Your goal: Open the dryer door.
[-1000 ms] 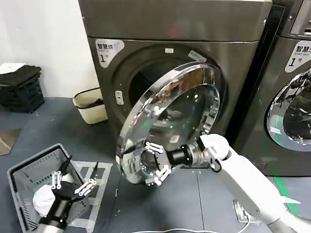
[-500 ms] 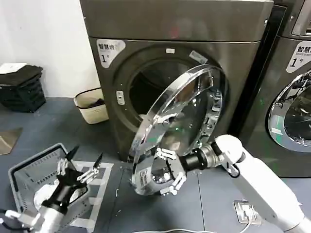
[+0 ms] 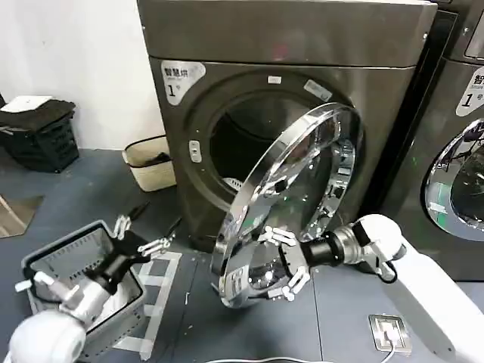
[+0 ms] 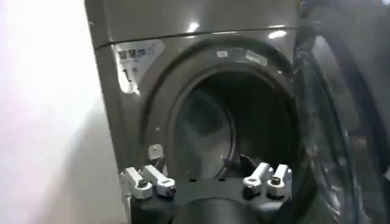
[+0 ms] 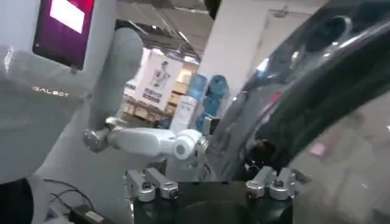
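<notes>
Before right gripper [image 3: 281, 264] jaws, dryer door [image 3: 291, 197]

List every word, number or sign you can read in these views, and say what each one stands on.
"1": on the pale label at the upper left of the dryer front; the characters above it are too small to read.
"1": on the similar label of the neighbouring machine; its other print is unreadable.
"GALBOT": on the robot's white body, seen from the right wrist.
Small tags above the dryer door: unreadable.
</notes>
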Action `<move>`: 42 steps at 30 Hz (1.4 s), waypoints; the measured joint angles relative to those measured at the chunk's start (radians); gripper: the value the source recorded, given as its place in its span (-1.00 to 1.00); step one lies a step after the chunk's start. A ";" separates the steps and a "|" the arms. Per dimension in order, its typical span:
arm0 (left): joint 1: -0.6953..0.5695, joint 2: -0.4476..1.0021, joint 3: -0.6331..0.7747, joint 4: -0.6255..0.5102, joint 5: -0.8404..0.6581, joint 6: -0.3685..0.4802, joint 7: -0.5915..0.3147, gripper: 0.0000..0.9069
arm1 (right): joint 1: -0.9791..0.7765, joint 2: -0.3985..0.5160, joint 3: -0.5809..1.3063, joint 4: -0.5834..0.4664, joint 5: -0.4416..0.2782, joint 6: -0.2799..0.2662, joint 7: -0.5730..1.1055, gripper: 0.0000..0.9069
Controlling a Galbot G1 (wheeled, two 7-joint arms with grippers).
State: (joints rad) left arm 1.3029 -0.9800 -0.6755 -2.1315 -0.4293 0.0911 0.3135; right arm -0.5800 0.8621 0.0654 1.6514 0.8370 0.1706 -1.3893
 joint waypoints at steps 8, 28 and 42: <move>-0.156 0.075 0.096 0.097 -0.046 -0.002 0.063 1.00 | -0.143 -0.048 0.154 0.033 -0.003 -0.004 0.002 1.00; -0.537 0.039 0.547 0.239 -0.054 -0.060 0.132 1.00 | -0.902 -0.022 0.951 0.313 0.075 0.043 0.038 1.00; -0.706 -0.027 0.788 0.317 -0.094 -0.100 0.123 1.00 | -1.189 0.299 1.451 0.372 0.058 0.197 0.273 1.00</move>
State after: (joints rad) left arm 0.5967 -1.0073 0.1126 -1.8147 -0.5234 -0.0092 0.4366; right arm -1.7693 1.1608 1.5160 2.0229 0.8947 0.3680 -1.1165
